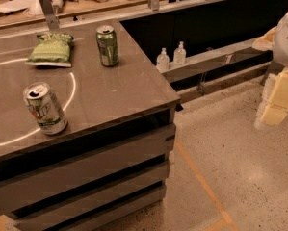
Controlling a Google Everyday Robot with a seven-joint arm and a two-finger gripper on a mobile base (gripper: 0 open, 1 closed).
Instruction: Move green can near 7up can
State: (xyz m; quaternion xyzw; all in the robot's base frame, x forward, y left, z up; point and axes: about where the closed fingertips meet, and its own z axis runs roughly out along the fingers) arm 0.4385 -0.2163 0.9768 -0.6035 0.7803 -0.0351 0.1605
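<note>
Two cans stand well apart on the grey table [134,85]: the 7up can [45,109] at 9 o'clock, then a chip bag [51,48] at 10, the green can [107,45] upright at 11. Off the table at 3 o'clock hangs the gripper [276,100]; it is spread wide open.

One camera looks down from above onto the corner of the grey-topped table [126,83], fairly near; the pale gripper [278,97] sits at the frame's right edge.
</note>
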